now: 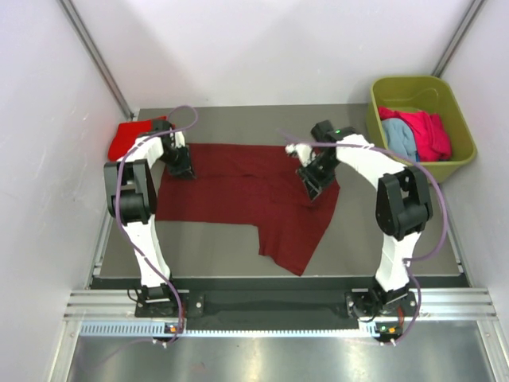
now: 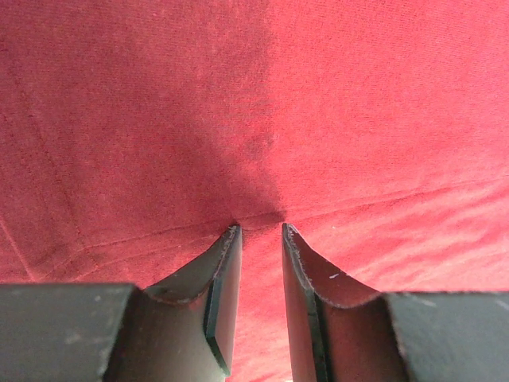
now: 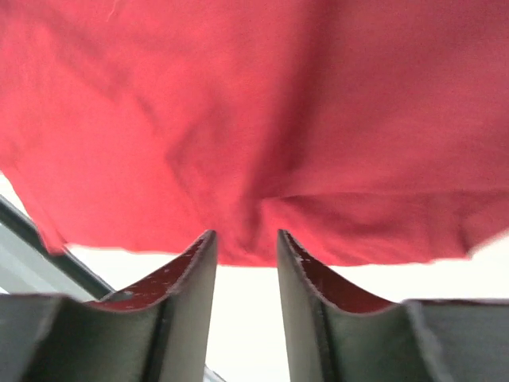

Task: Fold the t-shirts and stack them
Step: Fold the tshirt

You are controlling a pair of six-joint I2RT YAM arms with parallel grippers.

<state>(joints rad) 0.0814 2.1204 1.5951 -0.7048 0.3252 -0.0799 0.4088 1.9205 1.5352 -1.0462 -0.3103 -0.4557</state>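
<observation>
A dark maroon t-shirt (image 1: 238, 195) lies spread across the middle of the table. My left gripper (image 1: 180, 164) sits on its far left edge. In the left wrist view the jaws (image 2: 261, 227) stand narrowly apart, their tips pressed into the cloth (image 2: 262, 119) at a seam, with a small pucker between them. My right gripper (image 1: 312, 180) is at the shirt's far right part. In the right wrist view its jaws (image 3: 246, 235) are opening above the table at the shirt's edge (image 3: 254, 143), and creases run to the tips. A bright red t-shirt (image 1: 129, 137) lies at the back left.
An olive-green tub (image 1: 416, 89) stands at the back right and holds a pink shirt (image 1: 423, 131) and a light blue one (image 1: 398, 137). White walls close in on both sides. The arm bases stand on the rail at the near edge.
</observation>
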